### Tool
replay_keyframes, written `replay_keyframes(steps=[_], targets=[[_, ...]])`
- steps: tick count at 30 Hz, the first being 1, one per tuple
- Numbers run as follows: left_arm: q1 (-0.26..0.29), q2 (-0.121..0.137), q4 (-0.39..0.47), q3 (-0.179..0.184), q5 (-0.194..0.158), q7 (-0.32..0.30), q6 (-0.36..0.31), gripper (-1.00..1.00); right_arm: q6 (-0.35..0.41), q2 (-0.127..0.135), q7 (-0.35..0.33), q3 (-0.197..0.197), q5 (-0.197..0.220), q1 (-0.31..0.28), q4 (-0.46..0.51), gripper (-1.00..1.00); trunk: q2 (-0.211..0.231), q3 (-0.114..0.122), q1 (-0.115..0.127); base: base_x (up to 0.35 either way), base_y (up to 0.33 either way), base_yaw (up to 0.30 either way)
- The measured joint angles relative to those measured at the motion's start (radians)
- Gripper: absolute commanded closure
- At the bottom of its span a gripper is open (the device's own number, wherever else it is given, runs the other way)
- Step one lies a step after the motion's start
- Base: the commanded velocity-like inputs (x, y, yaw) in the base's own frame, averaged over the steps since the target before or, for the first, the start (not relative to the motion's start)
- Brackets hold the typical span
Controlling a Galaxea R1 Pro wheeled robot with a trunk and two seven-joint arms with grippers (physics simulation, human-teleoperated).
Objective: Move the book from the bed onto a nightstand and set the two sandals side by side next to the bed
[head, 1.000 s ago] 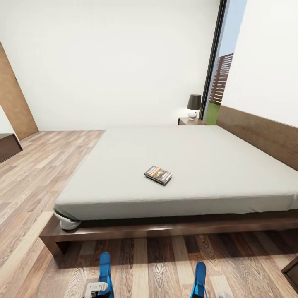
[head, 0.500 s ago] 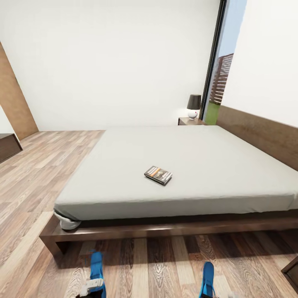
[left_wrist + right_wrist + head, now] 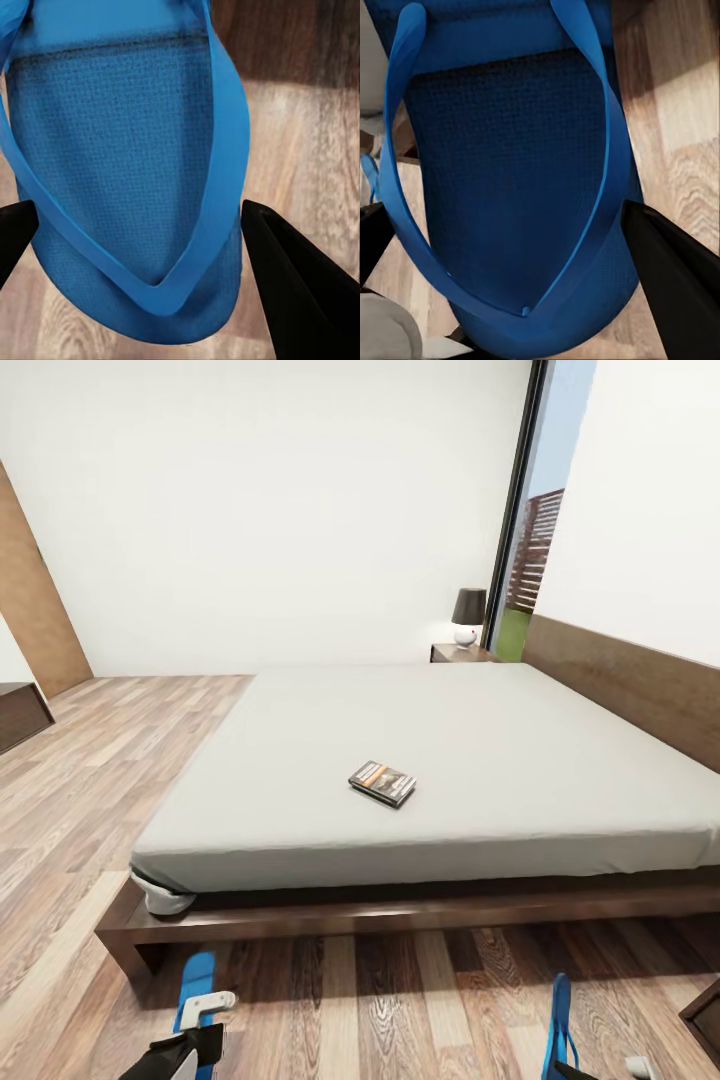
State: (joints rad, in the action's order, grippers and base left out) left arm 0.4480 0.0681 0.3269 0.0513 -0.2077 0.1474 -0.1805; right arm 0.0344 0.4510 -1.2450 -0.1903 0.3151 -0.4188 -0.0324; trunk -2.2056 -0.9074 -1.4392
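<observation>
Blue sandals (image 3: 197, 982) (image 3: 560, 1020) gripped, one per end effector (image 3: 135, 225) (image 3: 502, 240), well apart; next: set together beside bed (image 3: 420, 760).

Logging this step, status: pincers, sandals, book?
Left pincer shut on left sandal; right pincer shut on right sandal. Sandals wide apart, near the bed front. Book on mattress; nothing blocking.

White walls (image 3: 280, 510) enclose a brown wood-plank floor (image 3: 90, 780). A tall dark-framed window (image 3: 535, 530) shows fence and grass. A dark-shaded lamp (image 3: 467, 616) stands in the far corner.
</observation>
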Motion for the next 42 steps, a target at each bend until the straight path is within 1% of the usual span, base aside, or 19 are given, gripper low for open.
replay_keyframes(steps=[2, 5, 8, 32, 38, 41, 42], targets=[[0.000, 0.019, -0.001, 0.001, 0.005, 0.000, 0.001, 1.00, 0.000, 0.004, -0.023, 0.000, 0.000, 0.000, -0.003, 1.00, 0.000, 0.000, 0.000, 0.000, 0.000, 0.000], [0.000, 0.024, -0.001, 0.002, 0.004, -0.001, 0.001, 1.00, 0.000, 0.005, -0.028, 0.001, 0.000, 0.000, -0.004, 1.00, 0.000, 0.000, 0.000, 0.000, 0.000, 0.000], [0.000, 0.024, -0.001, 0.002, 0.003, 0.000, 0.001, 1.00, 0.000, 0.005, -0.027, 0.001, 0.000, 0.000, -0.004, 1.00, 0.000, 0.000, 0.000, 0.000, 0.000, 0.000], [-0.002, 0.019, -0.003, 0.004, 0.002, 0.001, -0.001, 1.00, -0.001, 0.004, -0.021, 0.002, 0.000, 0.000, -0.004, 1.00, -0.168, -0.075, -0.092, 0.000, 0.000, 0.000], [-0.002, 0.006, -0.003, 0.003, 0.003, 0.002, -0.001, 1.00, 0.003, 0.003, -0.024, -0.004, -0.001, 0.000, 0.000, 1.00, -0.210, -0.094, -0.115, 0.000, 0.000, 0.000], [-0.003, -0.003, -0.003, 0.004, 0.002, 0.002, -0.001, 1.00, 0.020, 0.003, -0.024, -0.006, -0.001, -0.002, 0.009, 1.00, -0.231, -0.103, -0.126, 0.000, 0.000, 0.000], [-0.003, -0.007, -0.003, 0.004, 0.002, 0.002, -0.001, 1.00, 0.060, 0.003, -0.024, -0.007, -0.001, -0.004, 0.016, 1.00, -0.238, -0.106, -0.130, 0.000, 0.000, 0.000]])
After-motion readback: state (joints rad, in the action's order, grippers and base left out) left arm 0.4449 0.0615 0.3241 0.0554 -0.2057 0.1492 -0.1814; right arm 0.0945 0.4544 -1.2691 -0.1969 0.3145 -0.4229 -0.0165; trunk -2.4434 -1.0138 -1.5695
